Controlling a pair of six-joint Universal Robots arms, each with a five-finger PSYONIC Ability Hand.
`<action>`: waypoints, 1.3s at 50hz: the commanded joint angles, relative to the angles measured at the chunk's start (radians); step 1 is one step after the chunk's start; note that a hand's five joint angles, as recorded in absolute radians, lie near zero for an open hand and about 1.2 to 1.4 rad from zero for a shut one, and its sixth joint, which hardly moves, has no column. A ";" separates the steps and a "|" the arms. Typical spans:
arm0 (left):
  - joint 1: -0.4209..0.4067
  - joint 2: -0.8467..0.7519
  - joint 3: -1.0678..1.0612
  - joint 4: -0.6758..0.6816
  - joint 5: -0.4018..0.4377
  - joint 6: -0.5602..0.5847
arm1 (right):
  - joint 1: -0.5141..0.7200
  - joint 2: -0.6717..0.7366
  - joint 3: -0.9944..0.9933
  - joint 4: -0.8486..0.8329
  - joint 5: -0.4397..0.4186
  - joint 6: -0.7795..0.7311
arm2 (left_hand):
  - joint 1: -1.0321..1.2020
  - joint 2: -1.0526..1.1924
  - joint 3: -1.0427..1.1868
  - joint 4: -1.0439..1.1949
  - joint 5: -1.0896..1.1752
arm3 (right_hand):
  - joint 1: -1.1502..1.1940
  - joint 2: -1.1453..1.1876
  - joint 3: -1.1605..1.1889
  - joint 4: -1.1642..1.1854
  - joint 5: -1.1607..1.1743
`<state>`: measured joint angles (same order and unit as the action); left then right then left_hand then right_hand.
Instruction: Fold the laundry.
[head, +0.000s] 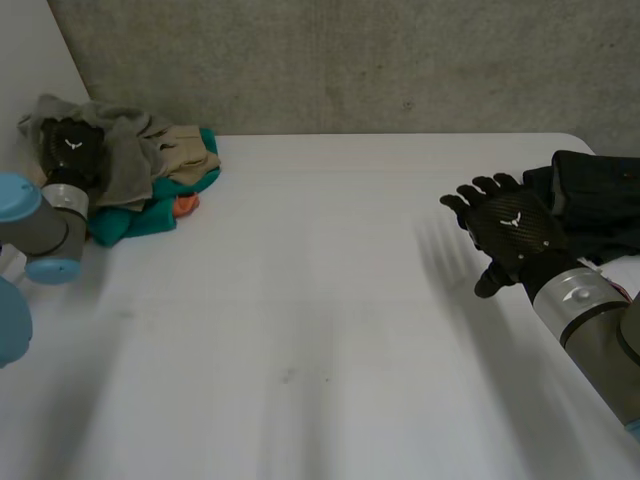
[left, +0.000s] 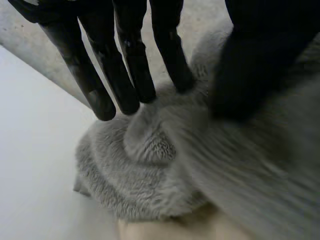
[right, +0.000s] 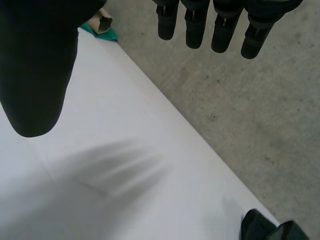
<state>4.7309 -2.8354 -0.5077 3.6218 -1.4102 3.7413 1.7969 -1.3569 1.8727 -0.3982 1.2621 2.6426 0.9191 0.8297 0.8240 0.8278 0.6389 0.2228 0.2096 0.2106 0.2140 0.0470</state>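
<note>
Head view: you will find the laundry pile (head: 150, 175) on the table (head: 300, 300) at the 10 o'clock corner, close to the wall. A grey cloth (head: 120, 150) lies on top of it, with beige cloth (head: 185, 150) beside that and teal cloth (head: 130, 218) and an orange piece (head: 185, 205) at the near edge. Your left hand (head: 70, 148) sits on the grey cloth at the pile's outer side. Your right hand (head: 512, 232) hangs above bare table at 3 o'clock, fingers spread and straight, holding nothing. Just beyond it, at 2 o'clock, a dark garment (head: 600, 195) lies at the table's edge. Left wrist view: the left hand's fingers (left: 127, 65) are straight, their tips at a raised fold of the fleecy grey cloth (left: 145, 170), and the thumb rests on the cloth beside them. The hand is released, not clenched on the cloth. The beige cloth (left: 170, 231) shows under the grey one. Right wrist view: the right hand's fingers (right: 197, 25) are straight and apart from the thumb, released over bare table (right: 125, 200). The teal cloth (right: 102, 32) is far off past the thumb. A corner of the dark garment (right: 267, 230) shows at the table's edge, beside the concrete floor (right: 240, 110).
</note>
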 joint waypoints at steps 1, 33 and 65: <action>-0.040 0.078 -0.029 -0.003 -0.103 -0.017 | -0.017 -0.002 -0.001 -0.001 0.003 0.005 | 0.477 0.567 0.572 0.568 0.583 | -0.048 -0.035 -0.036 -0.040 -0.047; -0.290 0.703 -0.600 -0.158 -0.156 -0.303 | -0.019 -0.065 -0.017 0.002 0.076 0.019 | -0.712 -0.622 -0.616 -0.620 -0.606 | -0.048 -0.035 -0.036 -0.040 -0.047; -0.068 -0.044 0.049 0.041 -0.105 0.109 | -0.017 0.042 -0.044 -0.001 0.088 0.011 | 0.477 0.567 0.572 0.568 0.583 | -0.048 -0.035 -0.036 -0.040 -0.047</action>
<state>4.6844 -2.8850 -0.4681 3.6190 -1.4401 3.8480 1.7796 -1.3200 1.8311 -0.3989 1.3493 2.6560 0.9795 0.9195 0.9079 0.9179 0.6793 0.2228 0.2096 0.2106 0.2140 0.0470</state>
